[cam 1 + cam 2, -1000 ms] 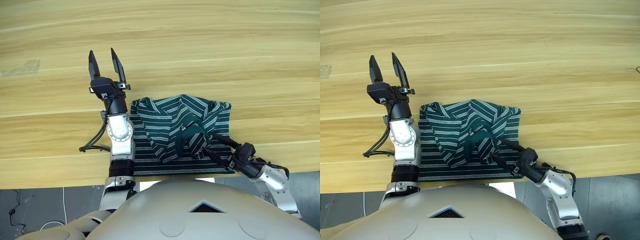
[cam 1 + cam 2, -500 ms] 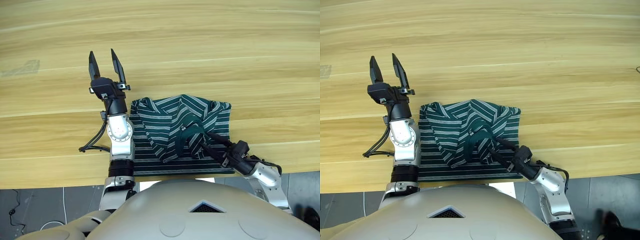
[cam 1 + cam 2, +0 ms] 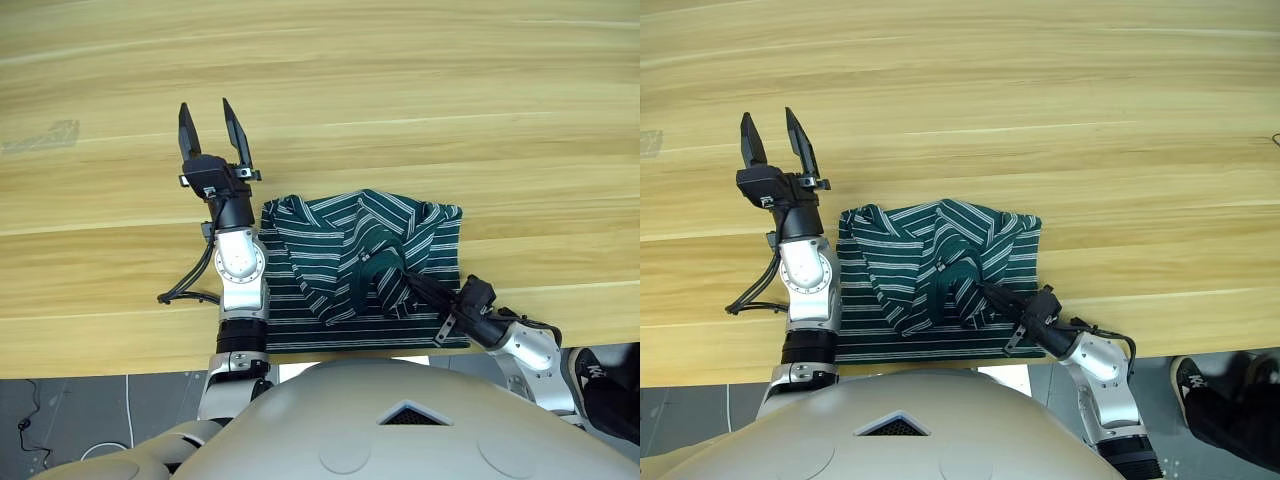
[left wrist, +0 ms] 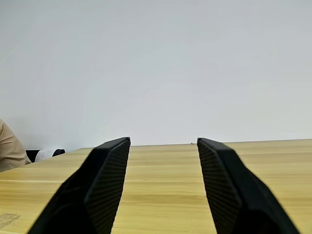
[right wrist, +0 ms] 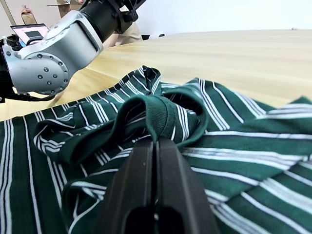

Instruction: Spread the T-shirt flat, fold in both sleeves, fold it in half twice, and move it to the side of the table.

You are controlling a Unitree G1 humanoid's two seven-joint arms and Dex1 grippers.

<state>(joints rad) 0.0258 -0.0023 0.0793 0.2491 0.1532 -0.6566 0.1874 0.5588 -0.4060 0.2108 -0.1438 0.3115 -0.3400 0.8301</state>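
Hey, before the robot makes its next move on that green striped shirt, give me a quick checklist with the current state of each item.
1. Right gripper holding the T-shirt: ok, shut on the collar.
2. Left gripper open and off the cloth: ok, it is beside the shirt's left edge.
3. T-shirt spread flat: not ok, bunched in the middle.
4. Near hem fully on the table: cannot tell, it lies right at the front edge.
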